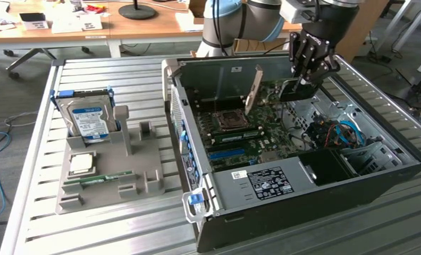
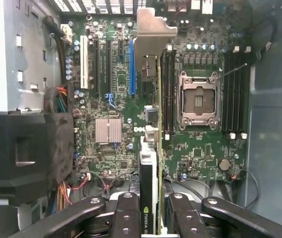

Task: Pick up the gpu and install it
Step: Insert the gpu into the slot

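Note:
Inside the open computer case (image 1: 196,207), my gripper (image 1: 304,85) reaches down over the motherboard (image 1: 267,127). It is shut on the gpu (image 1: 293,92), a thin dark card held on edge, with its silver end bracket (image 1: 253,93) standing tilted above the board. In the wrist view the gpu (image 2: 149,168) runs edge-on away from my gripper (image 2: 150,220), and its bracket (image 2: 153,25) is at the far end. The card sits between a blue slot (image 2: 132,64) and the memory slots (image 2: 168,89). Whether its lower edge touches a slot I cannot tell.
A CPU socket (image 1: 228,119) lies close beside the card. A black housing (image 2: 22,148) and cable bundles (image 1: 342,133) crowd the case. At the exterior view's left, a grey holder (image 1: 143,164) carries a hard drive (image 1: 89,119), a processor (image 1: 81,162) and a green memory stick (image 1: 97,180).

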Robot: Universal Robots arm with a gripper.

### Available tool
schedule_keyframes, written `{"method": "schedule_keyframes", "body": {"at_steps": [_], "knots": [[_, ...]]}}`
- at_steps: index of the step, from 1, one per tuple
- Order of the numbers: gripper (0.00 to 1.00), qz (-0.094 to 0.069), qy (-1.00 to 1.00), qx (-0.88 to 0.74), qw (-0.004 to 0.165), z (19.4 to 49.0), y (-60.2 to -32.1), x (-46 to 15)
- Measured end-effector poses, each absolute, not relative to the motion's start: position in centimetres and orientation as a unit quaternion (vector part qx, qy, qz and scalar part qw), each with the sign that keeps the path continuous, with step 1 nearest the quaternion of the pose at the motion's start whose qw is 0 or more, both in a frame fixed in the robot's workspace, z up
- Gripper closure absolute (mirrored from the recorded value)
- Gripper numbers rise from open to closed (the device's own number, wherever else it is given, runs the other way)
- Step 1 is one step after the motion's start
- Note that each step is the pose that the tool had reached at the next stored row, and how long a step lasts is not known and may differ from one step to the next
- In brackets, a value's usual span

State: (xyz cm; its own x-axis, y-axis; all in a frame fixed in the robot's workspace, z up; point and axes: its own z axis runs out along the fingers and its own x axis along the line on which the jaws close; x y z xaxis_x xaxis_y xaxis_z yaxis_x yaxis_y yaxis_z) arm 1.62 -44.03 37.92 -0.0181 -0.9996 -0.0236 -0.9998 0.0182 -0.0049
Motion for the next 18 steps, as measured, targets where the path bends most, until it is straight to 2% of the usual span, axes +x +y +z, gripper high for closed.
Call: {"method": "schedule_keyframes", "body": {"at_steps": [18], "knots": [[0.73,0.005,0.724,-0.69,0.012,36.3,-44.4,0.8]]}}
